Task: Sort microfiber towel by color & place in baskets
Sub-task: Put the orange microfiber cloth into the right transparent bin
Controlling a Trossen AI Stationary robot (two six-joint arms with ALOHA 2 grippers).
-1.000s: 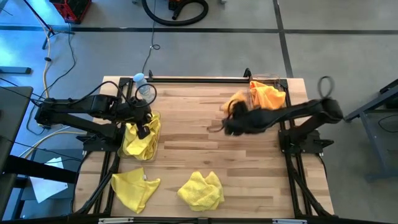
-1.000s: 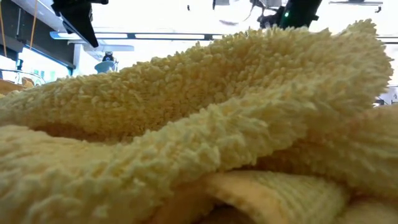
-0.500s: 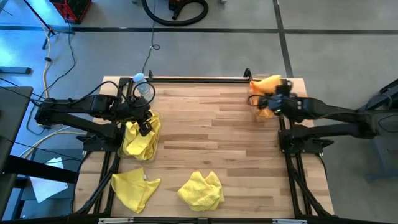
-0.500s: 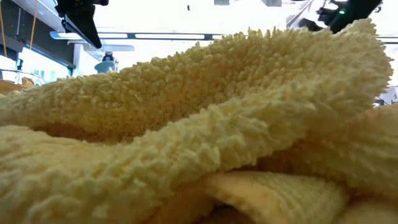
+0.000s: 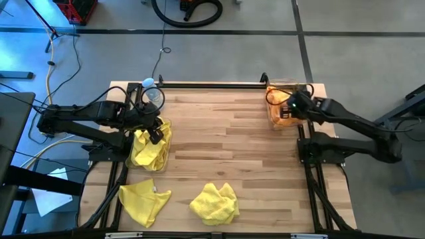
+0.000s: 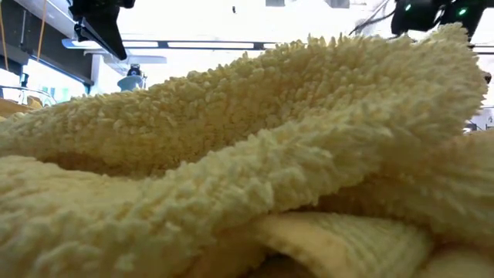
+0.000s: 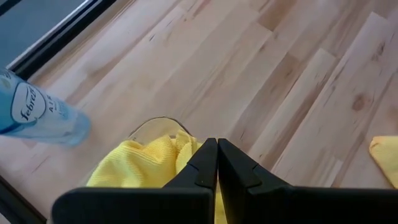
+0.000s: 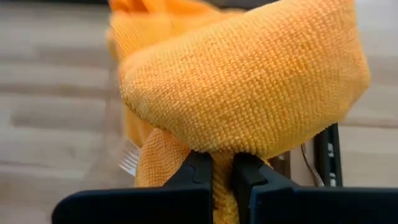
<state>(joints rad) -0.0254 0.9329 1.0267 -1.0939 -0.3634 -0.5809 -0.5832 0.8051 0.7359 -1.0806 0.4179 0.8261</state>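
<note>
Two clear plastic baskets: left basket [image 5: 161,127] holds fuzzy yellow cloths, right basket [image 5: 271,111] orange. Two yellow towels [image 5: 214,202] loose at counter's [image 5: 219,146] front edge. Right claw [image 8: 222,167] clamped on orange towel [image 8: 249,87]; left claw [image 7: 217,163] closed, empty.

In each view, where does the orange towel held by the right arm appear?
High view: orange towel at the far right corner, in the basket, under the right end effector.
Low view: not visible.
Left wrist view: not visible.
Right wrist view: fills the centre.
Shared landmark: the wooden table.

Orange towels [image 5: 284,106] fill right basket [image 5: 271,118]; yellow towels [image 5: 149,149] left basket; two yellow loose [image 5: 214,202].
</note>
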